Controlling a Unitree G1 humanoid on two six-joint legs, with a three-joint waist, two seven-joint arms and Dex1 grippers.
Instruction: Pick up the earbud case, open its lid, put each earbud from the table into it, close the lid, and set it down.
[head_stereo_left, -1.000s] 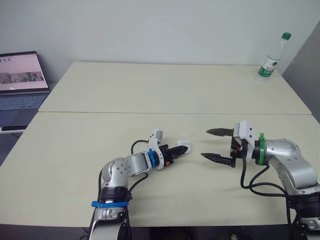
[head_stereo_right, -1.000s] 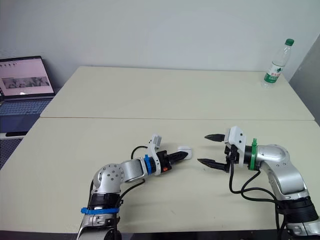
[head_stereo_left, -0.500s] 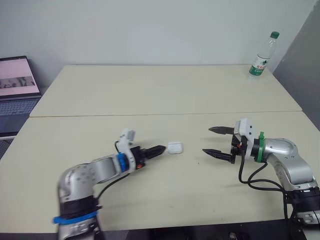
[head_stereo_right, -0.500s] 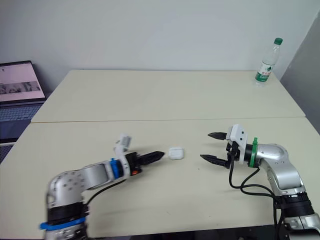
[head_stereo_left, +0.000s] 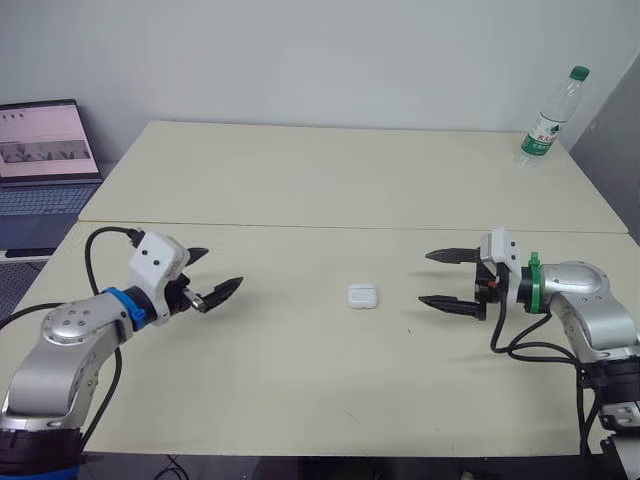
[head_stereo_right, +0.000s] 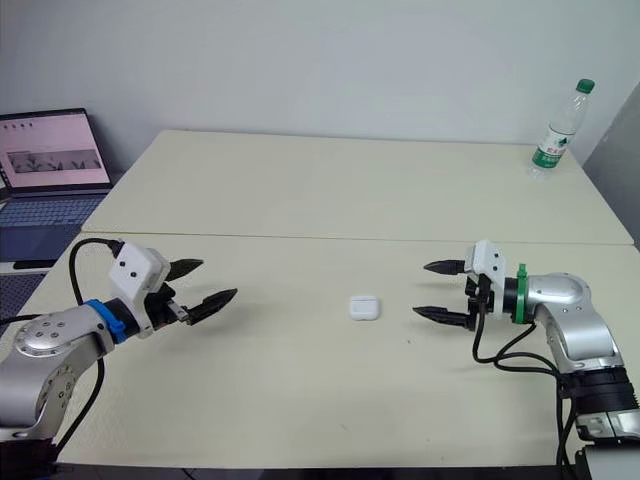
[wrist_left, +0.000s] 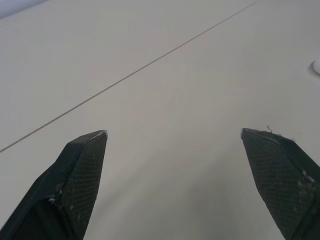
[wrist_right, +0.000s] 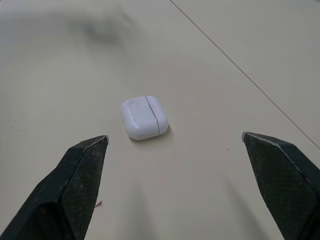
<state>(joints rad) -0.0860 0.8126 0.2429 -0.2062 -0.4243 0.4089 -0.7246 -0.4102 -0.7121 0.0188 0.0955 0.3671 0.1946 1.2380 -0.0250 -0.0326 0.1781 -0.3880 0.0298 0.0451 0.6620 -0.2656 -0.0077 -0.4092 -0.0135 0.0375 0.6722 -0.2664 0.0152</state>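
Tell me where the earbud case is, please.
In eye views, the earbud case lies on the table between the left end effector and right end effector, nearer the right.

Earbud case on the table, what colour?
White: the small rounded earbud case shows best in the right wrist view.

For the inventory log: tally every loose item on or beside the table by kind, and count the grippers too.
Earbud case: 1
Water bottle: 1
Laptop: 1
Grippers: 2 (left gripper, right gripper, both open)
Total: 5
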